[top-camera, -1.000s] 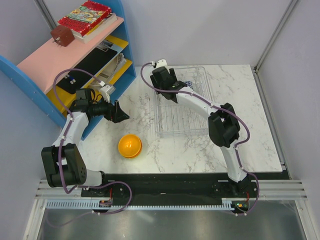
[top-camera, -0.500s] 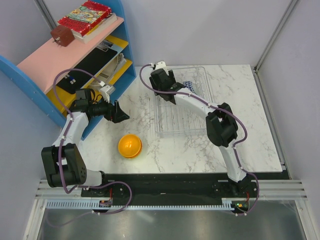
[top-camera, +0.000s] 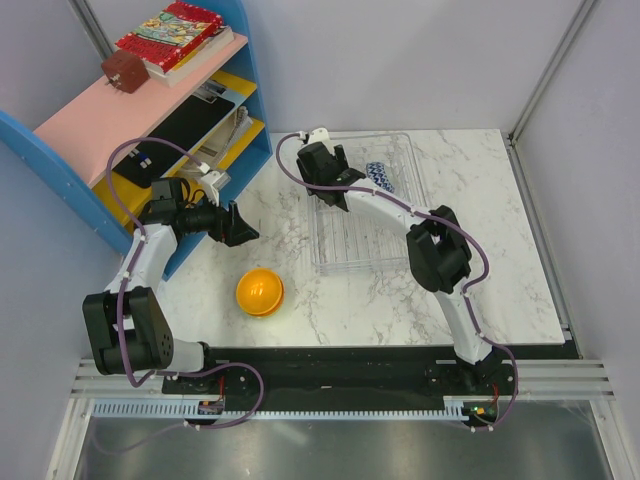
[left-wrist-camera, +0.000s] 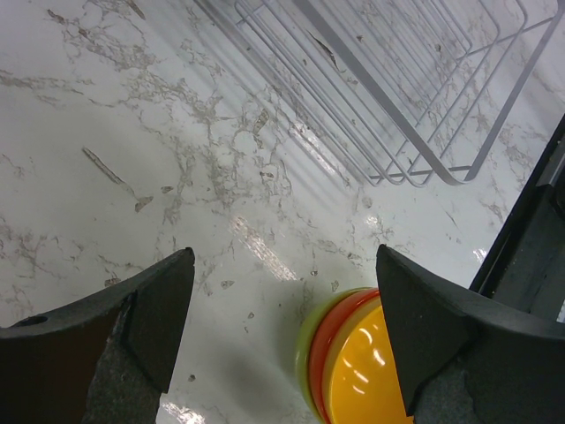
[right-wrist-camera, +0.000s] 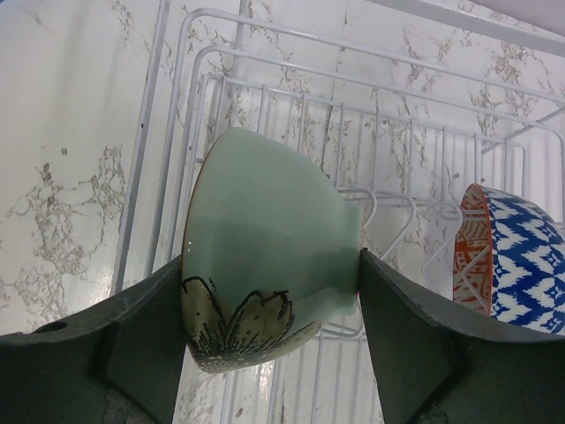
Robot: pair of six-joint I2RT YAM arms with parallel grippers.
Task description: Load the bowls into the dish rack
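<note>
My right gripper (top-camera: 323, 170) is over the far left end of the clear dish rack (top-camera: 365, 242). In the right wrist view it (right-wrist-camera: 271, 265) is shut on the pale green bowl with a brown flower pattern (right-wrist-camera: 265, 283), held on its side above the rack's prongs (right-wrist-camera: 265, 106). A blue-and-white bowl (right-wrist-camera: 516, 256) stands on edge in the rack to its right, also seen from above (top-camera: 380, 177). My left gripper (top-camera: 237, 224) is open and empty near the shelf. A stack of yellow-green, red-orange and orange-yellow bowls (left-wrist-camera: 362, 362) sits on the table below it (top-camera: 260, 291).
A blue-and-pink shelf unit (top-camera: 150, 110) with books stands at the far left, close behind my left arm. The rack's near corner shows in the left wrist view (left-wrist-camera: 397, 115). The marble table ends at a black rail (top-camera: 350, 355) in front.
My right gripper has shifted slightly left along the rack's far end with the pale green bowl, uncovering the blue-and-white bowl. The left arm has not moved.
</note>
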